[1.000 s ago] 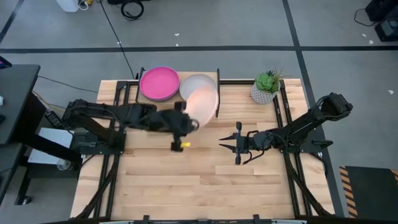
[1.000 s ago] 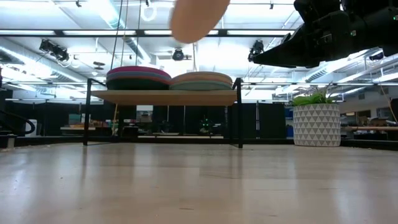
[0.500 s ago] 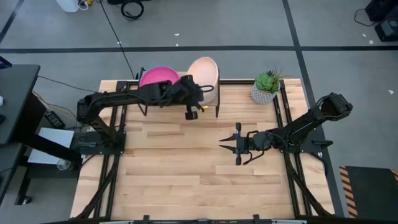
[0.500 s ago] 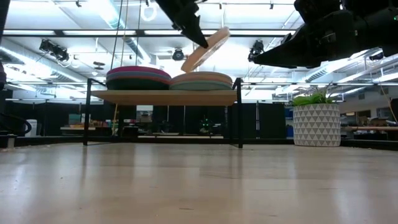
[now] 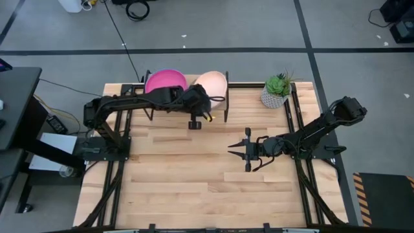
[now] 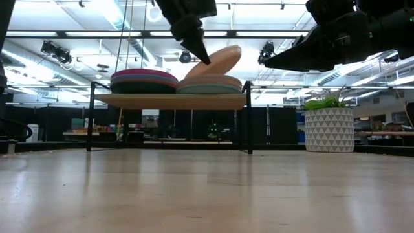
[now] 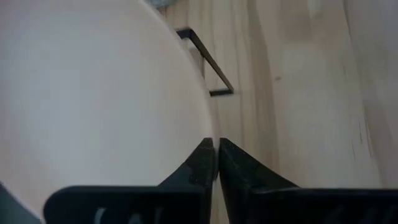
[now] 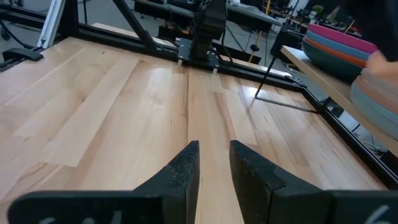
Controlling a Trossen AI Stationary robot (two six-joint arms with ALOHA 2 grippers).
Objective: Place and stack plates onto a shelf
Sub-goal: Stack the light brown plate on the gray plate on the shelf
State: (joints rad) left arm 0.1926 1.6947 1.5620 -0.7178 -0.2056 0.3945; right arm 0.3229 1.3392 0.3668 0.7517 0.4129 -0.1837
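Note:
My left gripper (image 5: 204,102) is at the shelf (image 6: 171,101) on the table's far edge, shut on the cream plate (image 5: 211,84). That plate hangs tilted over the right-hand stack (image 6: 210,83), its right side raised. The left-hand stack is topped by the magenta plate (image 5: 165,82). Both stacks rest flat on the shelf's wooden board. My right gripper (image 5: 231,150) waits open over the middle of the table, right of centre, touching nothing. My left gripper pinches the cream plate's rim (image 7: 210,127) between its two fingers, on the plate's near side. The fingers (image 6: 202,55) slant down from the table's left. The plate is tilted, low on the left and high on the right. Whether its low edge (image 6: 191,76) touches the stack, I cannot tell.
A potted plant (image 5: 277,90) in a white patterned pot stands at the far right corner, right of the shelf. The shelf's black legs (image 5: 226,107) stand on the slatted tabletop (image 5: 194,188), which is bare wood nearer than the shelf.
My left gripper has carried the cream plate from over the table's middle toward the far edge, to above the right-hand stack, then down. The plate has gone from held high and steep to lower and flatter, close over the stack.

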